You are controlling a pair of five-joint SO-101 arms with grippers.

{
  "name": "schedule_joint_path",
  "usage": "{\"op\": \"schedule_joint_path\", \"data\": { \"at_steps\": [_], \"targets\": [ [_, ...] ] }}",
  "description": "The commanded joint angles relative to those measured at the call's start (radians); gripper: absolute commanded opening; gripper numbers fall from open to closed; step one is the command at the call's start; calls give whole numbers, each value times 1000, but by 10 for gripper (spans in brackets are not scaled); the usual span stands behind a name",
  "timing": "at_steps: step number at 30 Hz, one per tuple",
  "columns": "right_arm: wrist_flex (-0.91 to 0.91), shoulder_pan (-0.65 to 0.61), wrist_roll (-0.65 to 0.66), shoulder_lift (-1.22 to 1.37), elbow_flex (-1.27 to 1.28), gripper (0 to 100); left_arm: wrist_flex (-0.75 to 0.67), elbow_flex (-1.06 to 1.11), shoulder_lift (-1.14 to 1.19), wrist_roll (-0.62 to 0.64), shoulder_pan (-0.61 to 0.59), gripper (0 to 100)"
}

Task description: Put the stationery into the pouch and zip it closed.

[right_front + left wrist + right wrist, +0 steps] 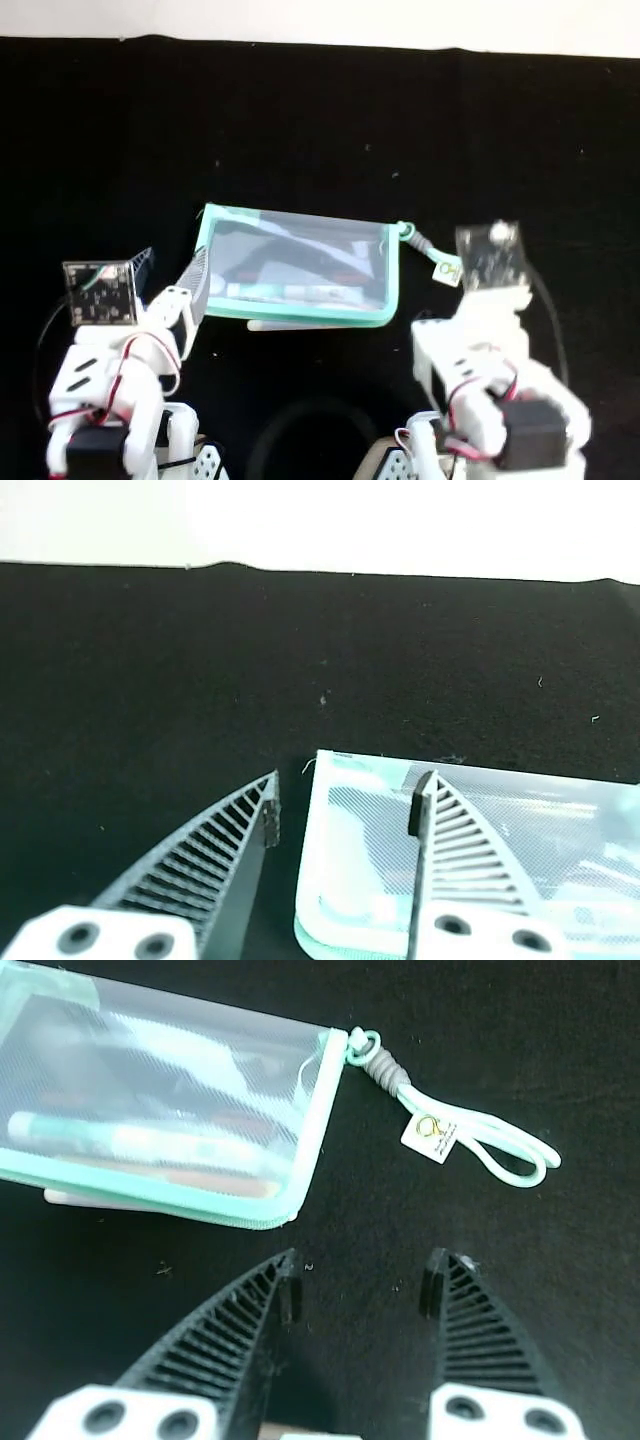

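Two grippers, both with fingers spread, flank the pouch [298,266] on the black table [300,120].

We see the clear, mint-edged pouch lying flat at mid-table between the arms, with stationery inside it, including a pale green pen [120,1140] along its near edge. A whitish item [70,1198] pokes out from under that edge. The left gripper [345,805] is at the pouch's left end, jaws apart and holding nothing, with one finger [455,830] over the pouch's corner and the other over the cloth just beside it. The right gripper [360,1285] hangs above bare cloth near the pouch's right end, jaws apart and holding nothing. The zip puller [360,1042] sits at that end's far corner, and its cord [490,1140] and tag [428,1132] trail across the cloth.
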Motion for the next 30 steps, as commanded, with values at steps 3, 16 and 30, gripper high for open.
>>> {"op": "schedule_joint_path", "data": {
  "at_steps": [3,16,30],
  "targets": [
    [74,5,20,180,-191,205,6,-107,104,-29,18,235],
    [28,8,170,260,-252,284,31,-552,742,-23,18,239],
    [-156,120,176,274,-223,292,198,-613,888,-172,18,421]
  ]
}}
